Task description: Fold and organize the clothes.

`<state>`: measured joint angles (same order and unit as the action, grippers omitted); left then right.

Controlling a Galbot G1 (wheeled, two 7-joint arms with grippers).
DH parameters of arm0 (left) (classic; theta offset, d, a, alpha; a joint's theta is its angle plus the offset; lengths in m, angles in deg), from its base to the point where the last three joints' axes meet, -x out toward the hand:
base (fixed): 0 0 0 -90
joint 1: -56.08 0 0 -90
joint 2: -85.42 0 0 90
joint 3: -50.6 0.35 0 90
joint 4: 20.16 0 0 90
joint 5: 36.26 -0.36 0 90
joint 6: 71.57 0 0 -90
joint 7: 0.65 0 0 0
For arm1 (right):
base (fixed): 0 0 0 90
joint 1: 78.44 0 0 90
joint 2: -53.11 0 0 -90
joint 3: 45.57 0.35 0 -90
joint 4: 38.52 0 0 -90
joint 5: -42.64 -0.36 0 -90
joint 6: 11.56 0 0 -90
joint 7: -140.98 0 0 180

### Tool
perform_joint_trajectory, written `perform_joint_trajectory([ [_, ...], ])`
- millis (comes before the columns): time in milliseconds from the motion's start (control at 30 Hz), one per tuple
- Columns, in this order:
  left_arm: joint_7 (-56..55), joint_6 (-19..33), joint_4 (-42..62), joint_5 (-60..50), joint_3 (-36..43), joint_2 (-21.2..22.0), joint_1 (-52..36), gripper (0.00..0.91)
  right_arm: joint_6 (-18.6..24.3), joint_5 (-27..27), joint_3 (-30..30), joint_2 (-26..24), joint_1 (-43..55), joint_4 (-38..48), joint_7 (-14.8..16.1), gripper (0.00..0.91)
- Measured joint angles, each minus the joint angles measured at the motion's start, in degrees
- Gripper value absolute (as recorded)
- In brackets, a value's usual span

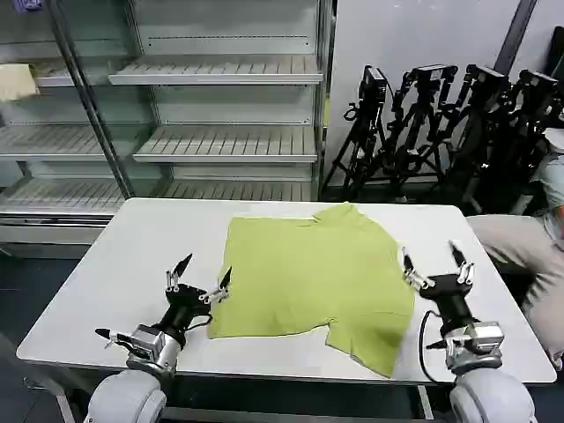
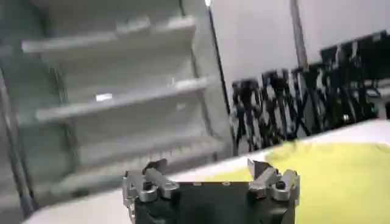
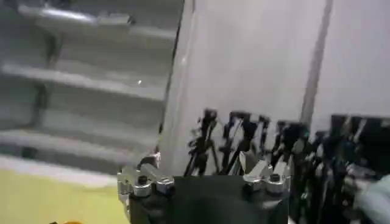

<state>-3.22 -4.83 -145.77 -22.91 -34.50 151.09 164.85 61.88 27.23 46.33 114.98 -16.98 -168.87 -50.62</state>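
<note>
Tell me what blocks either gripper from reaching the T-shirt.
Nothing visible does. The T-shirt lies spread on the white table; the left gripper hovers open at its left edge, the right gripper open at its right edge.

A: T-shirt (image 1: 308, 273) — plain lime yellow-green, no pattern seen.

B: Table (image 1: 115, 264) — white, bare top. Left gripper (image 1: 200, 275) — black body, silver metal at the finger joints, dark tips.

A: Right gripper (image 1: 434, 263) — same black and silver, dark tips. Black cable (image 1: 425, 330) beside its wrist.

B: Shelves (image 1: 220, 141) — pale grey-white, ribbed decks. Cream cloth (image 1: 16, 81) on an upper one.

A: Tripods (image 1: 441, 123) — black, against a white wall (image 1: 414, 35).
</note>
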Motion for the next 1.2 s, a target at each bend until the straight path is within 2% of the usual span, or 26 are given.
perform_joint_trajectory([
  [200,-1.5,-4.2,-0.8,3.9,-1.9,-1.2,4.1,0.907,0.2,-0.5,0.1,-0.5,-7.6,-2.4,-0.5,0.907],
  [533,-1.8,-7.6,-2.1,7.5,-4.6,-2.2,9.0,0.907,-0.4,-1.0,-0.4,-0.4,-15.4,-4.3,-1.2,0.907],
  [1200,-1.2,-9.4,-2.1,11.1,-3.5,-2.4,9.5,0.907,-1.8,-0.9,-1.7,0.0,-19.0,-4.9,-1.7,0.907],
])
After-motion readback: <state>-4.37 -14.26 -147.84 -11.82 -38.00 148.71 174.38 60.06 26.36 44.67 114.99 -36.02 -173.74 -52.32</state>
